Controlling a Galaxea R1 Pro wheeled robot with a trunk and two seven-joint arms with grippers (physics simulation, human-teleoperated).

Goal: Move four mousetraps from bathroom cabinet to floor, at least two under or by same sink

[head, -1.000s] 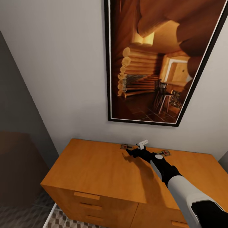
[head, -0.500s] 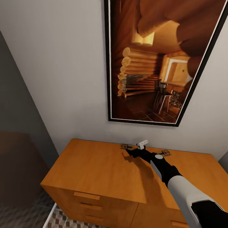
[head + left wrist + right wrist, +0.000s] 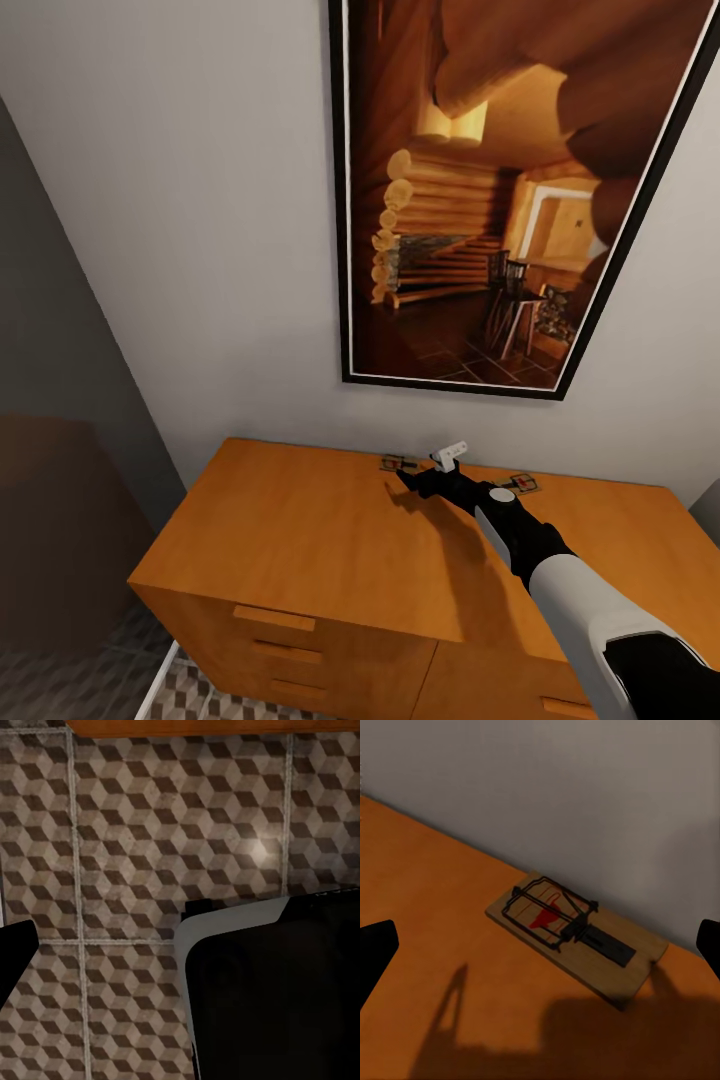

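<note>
While spread (right pincer [image 3: 412, 474]), mousetrap [image 3: 576, 940] ahead.

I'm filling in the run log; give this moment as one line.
stage: reaching | right gripper: open, beside small brown wooden mousetrap on orange-brown wooden cabinet | second mousetrap: by wall | left gripper: over cube-patterned floor tiles

Soft, dim, even light; the arm [image 3: 520, 535] casts a blurred shadow on the cabinet [image 3: 300, 540]. Renders look slightly soft.

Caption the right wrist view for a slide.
Open right gripper faces a mousetrap lying flat on the cabinet top by the wall.
</note>
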